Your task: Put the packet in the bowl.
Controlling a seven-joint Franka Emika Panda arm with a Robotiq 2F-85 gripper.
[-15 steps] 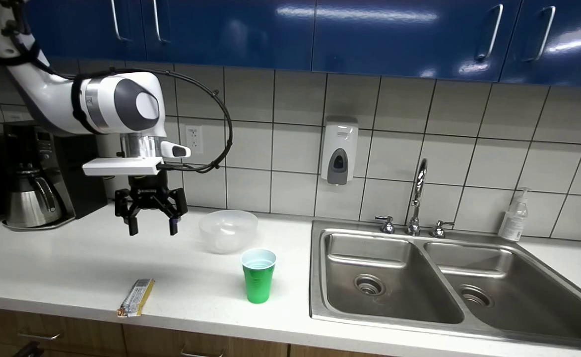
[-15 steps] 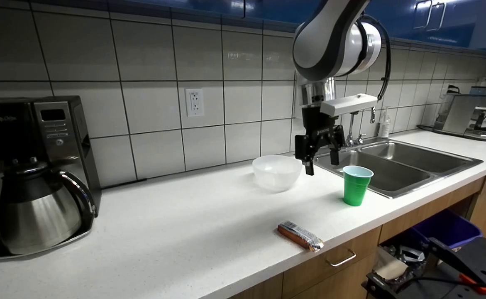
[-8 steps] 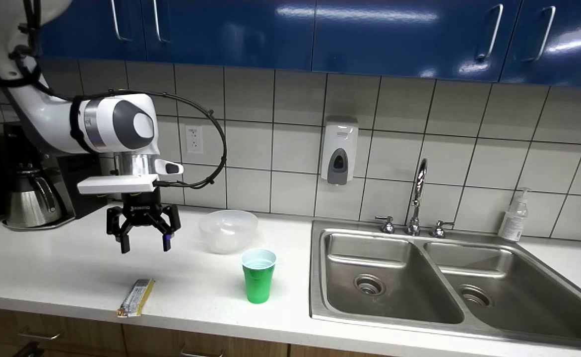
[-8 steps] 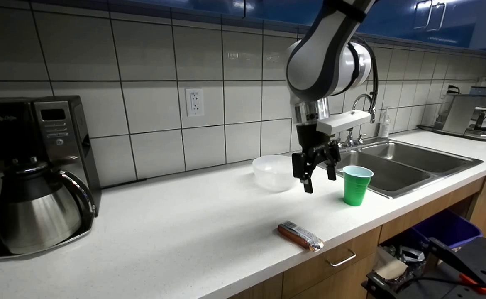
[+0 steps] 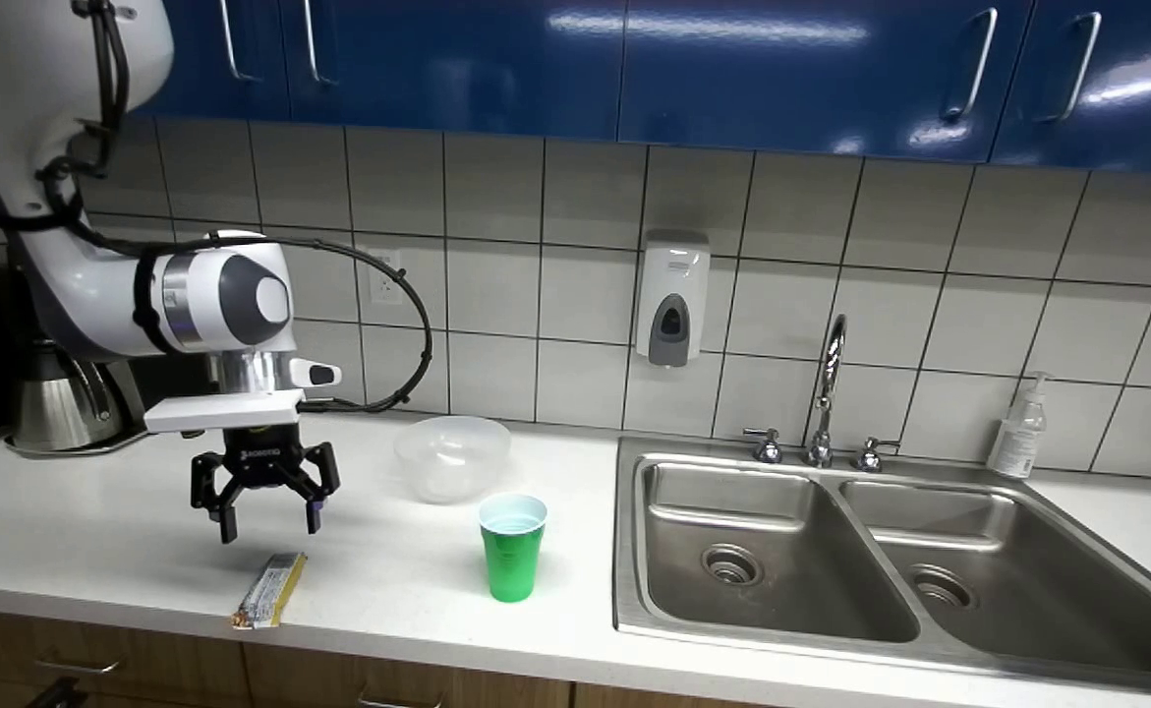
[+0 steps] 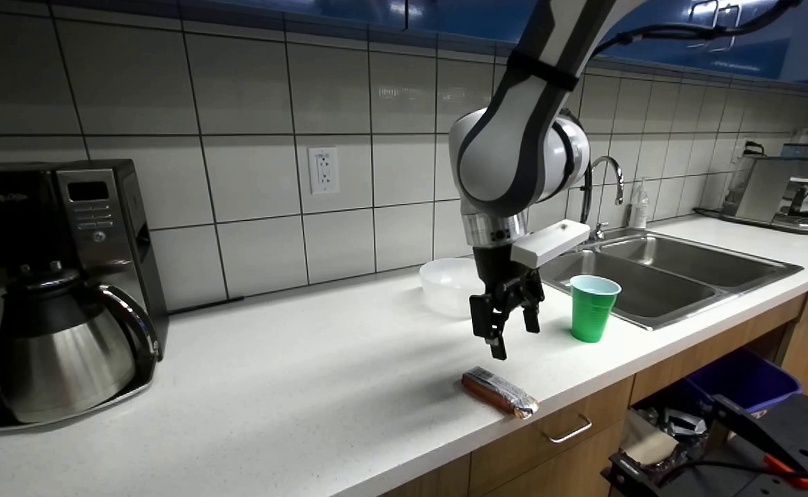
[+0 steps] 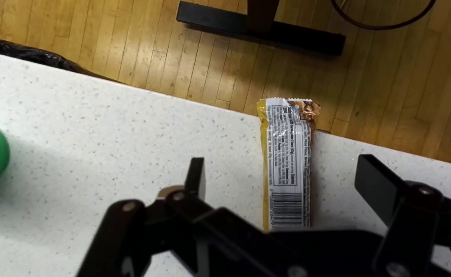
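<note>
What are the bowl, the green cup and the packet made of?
The bowl looks like smooth plastic, cloudy yet partly see-through. The green cup is probably slightly shiny plastic; faint rings circle its side. The packet seems to be shiny plastic or foil: it glints, and its end is crinkled.

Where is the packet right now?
In an exterior view, the packet lies at lower left on the counter by its front edge, left of the green cup and below the open gripper.
</note>
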